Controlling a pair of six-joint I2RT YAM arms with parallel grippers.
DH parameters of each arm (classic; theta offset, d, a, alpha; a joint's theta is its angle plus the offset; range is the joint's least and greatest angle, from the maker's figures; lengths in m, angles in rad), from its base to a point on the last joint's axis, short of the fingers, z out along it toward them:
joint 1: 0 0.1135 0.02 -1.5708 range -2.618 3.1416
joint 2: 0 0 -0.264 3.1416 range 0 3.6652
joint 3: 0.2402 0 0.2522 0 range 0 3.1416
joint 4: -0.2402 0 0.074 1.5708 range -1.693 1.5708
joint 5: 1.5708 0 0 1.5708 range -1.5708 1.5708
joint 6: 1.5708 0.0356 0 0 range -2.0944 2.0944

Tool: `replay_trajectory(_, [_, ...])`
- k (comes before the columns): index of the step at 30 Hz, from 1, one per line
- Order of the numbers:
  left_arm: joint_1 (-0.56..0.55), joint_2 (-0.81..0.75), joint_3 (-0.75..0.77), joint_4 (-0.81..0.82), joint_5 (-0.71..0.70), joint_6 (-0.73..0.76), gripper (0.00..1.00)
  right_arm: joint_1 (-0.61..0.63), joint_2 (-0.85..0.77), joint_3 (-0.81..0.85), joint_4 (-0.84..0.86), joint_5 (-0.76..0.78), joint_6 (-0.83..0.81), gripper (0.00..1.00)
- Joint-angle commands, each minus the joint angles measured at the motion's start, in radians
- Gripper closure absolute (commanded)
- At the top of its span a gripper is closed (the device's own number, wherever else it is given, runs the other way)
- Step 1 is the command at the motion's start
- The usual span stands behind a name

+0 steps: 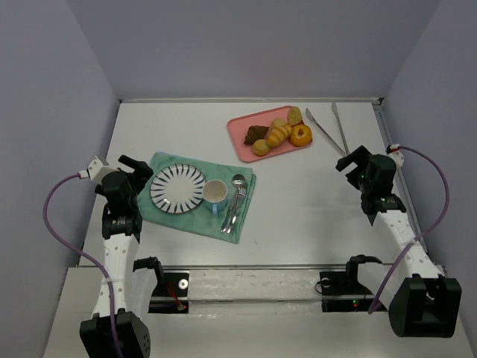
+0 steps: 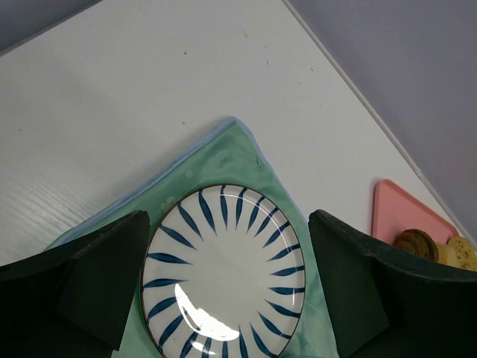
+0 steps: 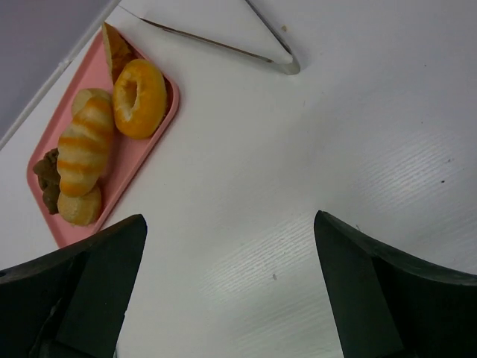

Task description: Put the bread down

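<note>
The left claw (image 2: 227,291) and right claw (image 3: 231,298) are hanging released; the right should be pinching the tongs, at twelve o'clock, crosswise.

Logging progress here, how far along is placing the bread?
Nothing looks done: the bread lies on the pink tray. Nothing is in hand: left gripper and right gripper are open and empty. Right: grasp the bread and place it, probably on the bare striped plate.
</note>
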Motion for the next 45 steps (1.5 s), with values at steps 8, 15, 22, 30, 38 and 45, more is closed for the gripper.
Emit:
replay_trajectory(8, [-0.001,0.016,-0.003,0.034,-0.014,0.004,0.01,-0.001,0.283,0.281,0.116,-0.198,-0.521,0.00])
replay_trajectory(15, [-0.003,0.028,0.006,0.025,-0.021,0.018,0.01,-0.082,0.737,0.779,-0.237,-0.482,-0.985,0.01])
replay_trajectory(22, [-0.003,0.040,0.009,0.036,-0.067,0.010,0.01,-0.091,1.167,1.267,-0.628,-0.474,-1.186,0.02])
replay_trajectory(30, [-0.001,0.129,0.045,0.031,-0.078,0.010,0.01,-0.091,1.377,1.542,-0.768,-0.470,-1.189,0.00])
replay_trajectory(38, [-0.001,0.121,0.048,0.023,-0.098,0.007,0.01,-0.091,1.505,1.608,-0.789,-0.343,-1.102,0.00])
replay_trajectory(45, [-0.001,0.094,0.043,0.022,-0.112,0.006,0.01,-0.091,1.610,1.677,-0.791,-0.324,-1.054,0.01])
